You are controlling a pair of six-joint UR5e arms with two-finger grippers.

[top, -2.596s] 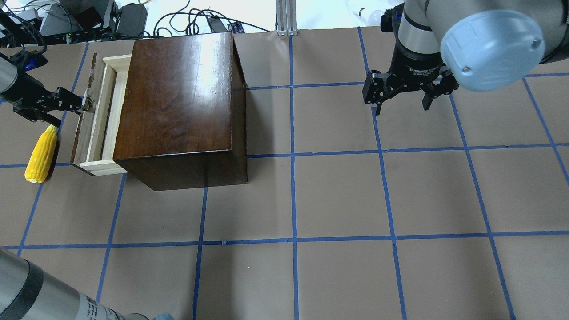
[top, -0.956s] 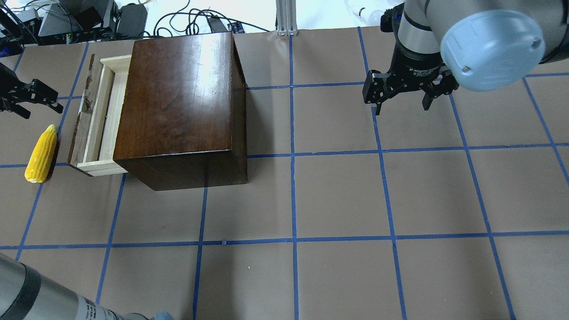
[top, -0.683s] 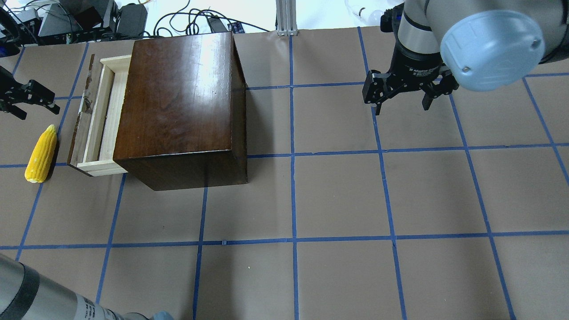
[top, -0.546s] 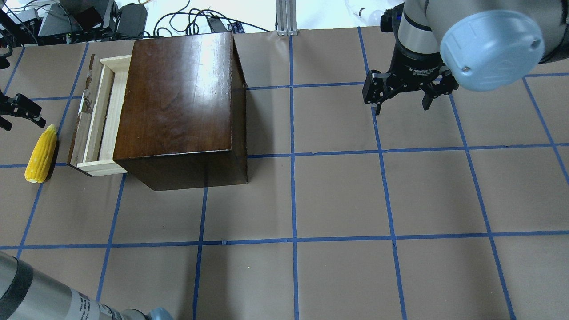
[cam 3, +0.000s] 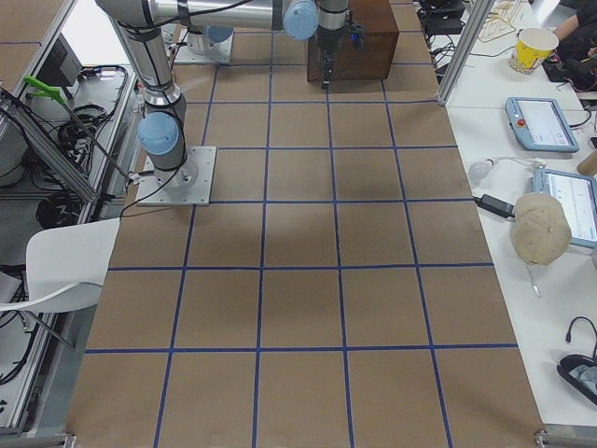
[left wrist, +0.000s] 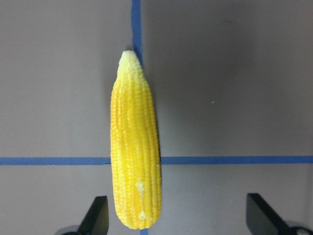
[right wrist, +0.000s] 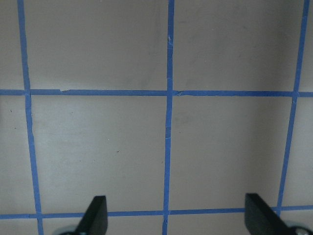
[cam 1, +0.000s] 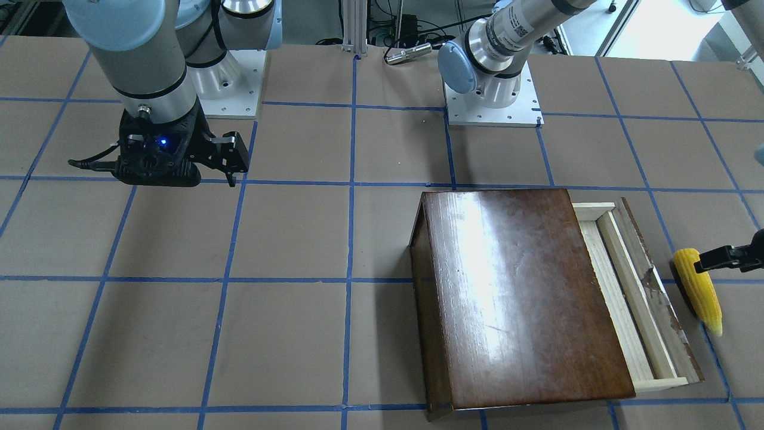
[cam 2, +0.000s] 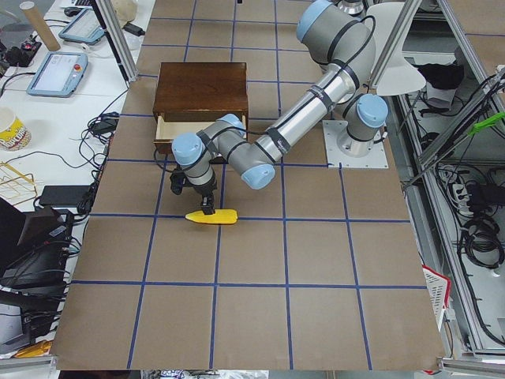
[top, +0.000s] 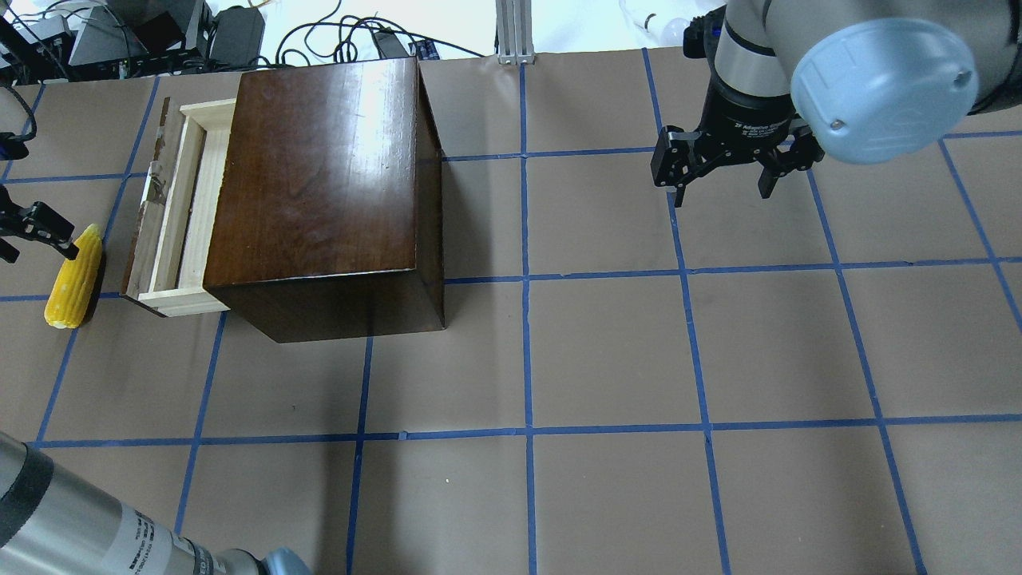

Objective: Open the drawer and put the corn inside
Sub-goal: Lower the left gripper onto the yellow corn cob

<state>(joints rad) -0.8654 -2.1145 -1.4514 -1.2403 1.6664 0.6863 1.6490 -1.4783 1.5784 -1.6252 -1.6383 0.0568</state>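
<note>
The left gripper [left wrist: 177, 219] points straight down above the single corn [left wrist: 134, 147], jaws spread wide. Only the wrist view shows the cob off-centre, beside one finger [left wrist: 98, 216]. It lies on the table [top: 607, 351] near the one drawer [top: 172, 216], which is pulled partly out of its box [top: 319, 176]. Far off, the right gripper [top: 722, 180] hangs with fingers apart.

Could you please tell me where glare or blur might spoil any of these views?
Overhead: a white glare streak runs down the top of the wooden box, and the area beyond the table is overexposed. Front-facing: the same top shows a broad washed-out sheen. Left wrist: the corn is sharp, its kernels distinct.
</note>
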